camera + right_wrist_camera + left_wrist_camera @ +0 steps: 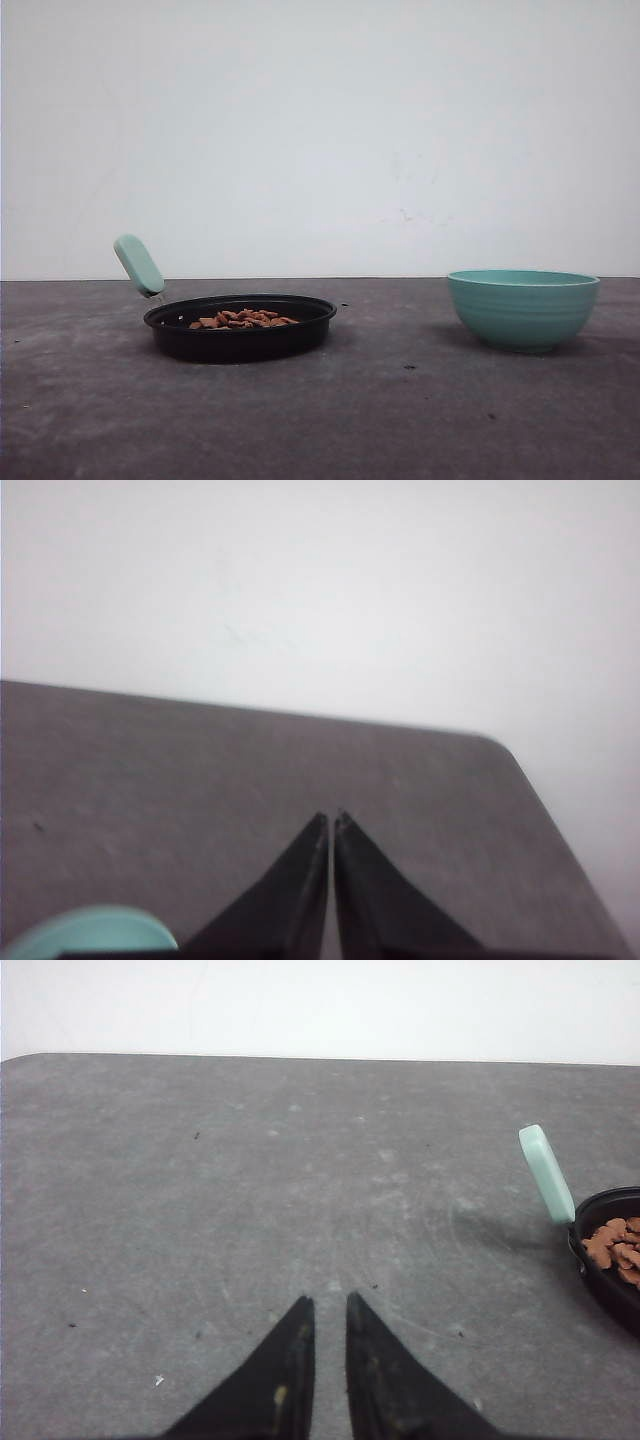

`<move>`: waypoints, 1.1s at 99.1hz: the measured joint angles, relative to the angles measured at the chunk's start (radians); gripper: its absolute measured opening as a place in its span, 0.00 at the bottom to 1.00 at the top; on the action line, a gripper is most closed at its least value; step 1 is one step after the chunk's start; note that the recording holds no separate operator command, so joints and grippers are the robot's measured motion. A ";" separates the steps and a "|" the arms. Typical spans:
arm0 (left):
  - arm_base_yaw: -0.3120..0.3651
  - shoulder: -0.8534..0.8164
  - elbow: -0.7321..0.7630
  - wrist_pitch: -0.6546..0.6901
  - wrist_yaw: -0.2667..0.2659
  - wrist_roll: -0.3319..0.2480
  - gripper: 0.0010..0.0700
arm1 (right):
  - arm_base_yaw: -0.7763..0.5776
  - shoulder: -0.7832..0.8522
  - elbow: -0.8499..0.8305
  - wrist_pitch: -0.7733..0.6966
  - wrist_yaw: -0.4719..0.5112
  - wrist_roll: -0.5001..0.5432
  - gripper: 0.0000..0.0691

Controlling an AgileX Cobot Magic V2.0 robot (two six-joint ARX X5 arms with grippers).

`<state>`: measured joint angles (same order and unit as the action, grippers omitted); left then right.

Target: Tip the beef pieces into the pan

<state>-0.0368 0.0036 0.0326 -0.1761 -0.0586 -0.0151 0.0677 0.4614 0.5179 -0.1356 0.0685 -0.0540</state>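
Note:
The black pan (240,343) stands left of centre on the grey table, its mint-green handle (138,264) angled up to the left. A heap of reddish-brown beef pieces (243,319) lies inside it. In the left wrist view the pan (610,1295) with beef pieces (615,1243) sits off to one side, well apart from my left gripper (330,1300). That gripper's jaws stand a narrow gap apart over bare table, with nothing between them. My right gripper (331,815) is shut and holds nothing.
A ribbed teal bowl (523,308) stands upright at the right of the table, and its rim (90,932) shows beside my right gripper. The table's rounded far corner (495,742) lies ahead of the right gripper. A white wall is behind.

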 joint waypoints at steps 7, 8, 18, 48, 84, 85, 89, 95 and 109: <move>0.000 0.000 0.000 0.000 0.000 0.000 0.03 | -0.018 -0.066 -0.116 0.018 -0.002 0.003 0.01; 0.000 0.000 0.000 0.000 0.000 0.000 0.03 | -0.020 -0.076 -0.131 0.019 -0.002 0.004 0.01; 0.000 0.000 0.000 0.000 0.000 0.000 0.03 | -0.037 -0.170 -0.266 0.019 -0.015 0.006 0.01; 0.000 0.000 0.000 0.000 0.000 0.000 0.03 | -0.057 -0.406 -0.466 0.027 -0.050 0.006 0.01; 0.000 0.000 0.000 0.000 0.000 0.000 0.03 | -0.070 -0.456 -0.504 0.002 -0.068 0.009 0.01; 0.000 0.000 0.000 0.000 0.000 0.000 0.03 | -0.070 -0.456 -0.504 0.002 -0.068 0.009 0.01; 0.000 0.000 0.000 0.000 0.000 0.000 0.03 | -0.070 -0.456 -0.504 0.007 -0.068 0.009 0.01; 0.000 0.000 0.000 0.000 0.000 0.000 0.03 | -0.070 -0.456 -0.504 0.018 -0.068 0.009 0.01; 0.000 0.000 0.000 0.000 0.000 0.000 0.03 | -0.070 -0.456 -0.504 0.023 -0.068 0.009 0.01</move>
<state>-0.0368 0.0036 0.0326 -0.1757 -0.0586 -0.0147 -0.0021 0.0051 0.0143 -0.1131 0.0006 -0.0448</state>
